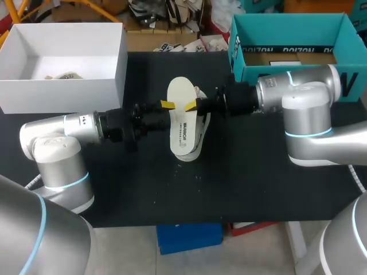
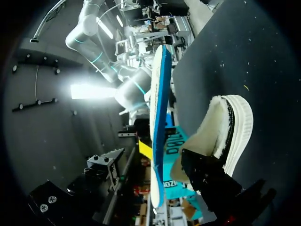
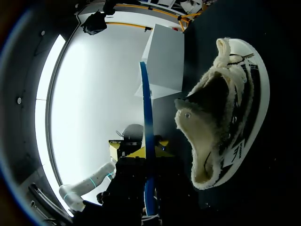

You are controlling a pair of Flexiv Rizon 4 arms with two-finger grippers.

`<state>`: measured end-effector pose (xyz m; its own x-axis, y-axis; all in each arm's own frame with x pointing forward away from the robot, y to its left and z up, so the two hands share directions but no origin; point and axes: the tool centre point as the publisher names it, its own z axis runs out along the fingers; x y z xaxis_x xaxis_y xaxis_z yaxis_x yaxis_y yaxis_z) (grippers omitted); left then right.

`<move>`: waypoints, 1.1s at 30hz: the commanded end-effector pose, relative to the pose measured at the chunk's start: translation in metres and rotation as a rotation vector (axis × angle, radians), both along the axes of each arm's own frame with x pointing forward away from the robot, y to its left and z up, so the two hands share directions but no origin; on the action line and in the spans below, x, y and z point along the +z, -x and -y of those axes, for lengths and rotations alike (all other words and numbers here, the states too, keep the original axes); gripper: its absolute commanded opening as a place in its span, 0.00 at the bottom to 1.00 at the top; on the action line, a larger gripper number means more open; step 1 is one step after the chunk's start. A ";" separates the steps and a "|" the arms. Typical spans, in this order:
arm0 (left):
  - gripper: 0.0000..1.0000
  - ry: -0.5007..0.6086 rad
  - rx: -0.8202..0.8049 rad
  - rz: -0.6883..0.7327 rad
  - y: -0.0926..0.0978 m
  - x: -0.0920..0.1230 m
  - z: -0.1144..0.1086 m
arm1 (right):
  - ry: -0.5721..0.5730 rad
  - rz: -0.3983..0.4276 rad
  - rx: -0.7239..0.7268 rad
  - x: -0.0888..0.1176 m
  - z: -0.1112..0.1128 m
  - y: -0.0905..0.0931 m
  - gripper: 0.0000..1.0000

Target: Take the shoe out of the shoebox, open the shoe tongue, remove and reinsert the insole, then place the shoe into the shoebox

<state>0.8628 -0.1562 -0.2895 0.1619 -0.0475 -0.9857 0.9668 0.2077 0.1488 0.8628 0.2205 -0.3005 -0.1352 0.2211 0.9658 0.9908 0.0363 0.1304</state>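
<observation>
A shoe (image 1: 187, 152) with a white sole and fleecy lining lies on the black table (image 1: 172, 195) in the middle. Above it, a cream insole (image 1: 182, 123) with a blue underside is held level. My right gripper (image 1: 194, 106) comes in from the right and is shut on the insole's edge. My left gripper (image 1: 166, 106) is at the insole's opposite edge, open, with one finger above it and one below. The left wrist view has the insole (image 2: 157, 122) edge-on, with the shoe (image 2: 228, 127) beside it. From the right wrist, the insole (image 3: 146, 141) is also edge-on, next to the shoe (image 3: 225, 117).
A white open box (image 1: 57, 94) stands at the back left of the table. A teal shoebox (image 1: 246, 74) stands open at the back right, behind my right arm. Bare table lies in front of the shoe.
</observation>
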 end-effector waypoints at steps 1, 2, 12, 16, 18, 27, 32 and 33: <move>0.38 -0.004 -0.010 0.001 -0.004 -0.004 0.007 | 0.002 0.000 -0.003 0.000 -0.001 0.001 0.00; 0.35 -0.005 -0.012 0.001 -0.004 -0.004 0.008 | 0.002 0.000 -0.003 0.000 -0.001 0.001 0.00; 0.27 -0.012 -0.027 0.000 -0.006 -0.006 0.015 | 0.002 0.000 -0.003 0.000 -0.001 0.001 0.00; 0.25 -0.012 -0.036 0.006 -0.006 -0.004 0.019 | 0.002 0.000 -0.003 0.000 -0.001 0.001 0.00; 0.17 -0.013 -0.039 0.007 -0.006 -0.005 0.021 | 0.002 0.000 -0.003 0.000 -0.001 0.001 0.00; 0.00 -0.019 -0.039 0.004 -0.008 -0.008 0.022 | 0.002 0.000 -0.003 0.000 -0.001 0.001 0.00; 0.00 -0.022 -0.044 -0.001 -0.009 -0.010 0.024 | 0.002 0.000 -0.003 0.000 -0.001 0.001 0.00; 0.00 -0.023 -0.048 -0.003 -0.009 -0.010 0.025 | 0.002 0.000 -0.003 0.000 -0.001 0.001 0.00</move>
<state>0.8700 -0.1774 -0.2978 0.1563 -0.0361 -0.9871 0.9755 0.1625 0.1485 0.8636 0.2194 -0.3009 -0.1351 0.2222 0.9656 0.9908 0.0345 0.1307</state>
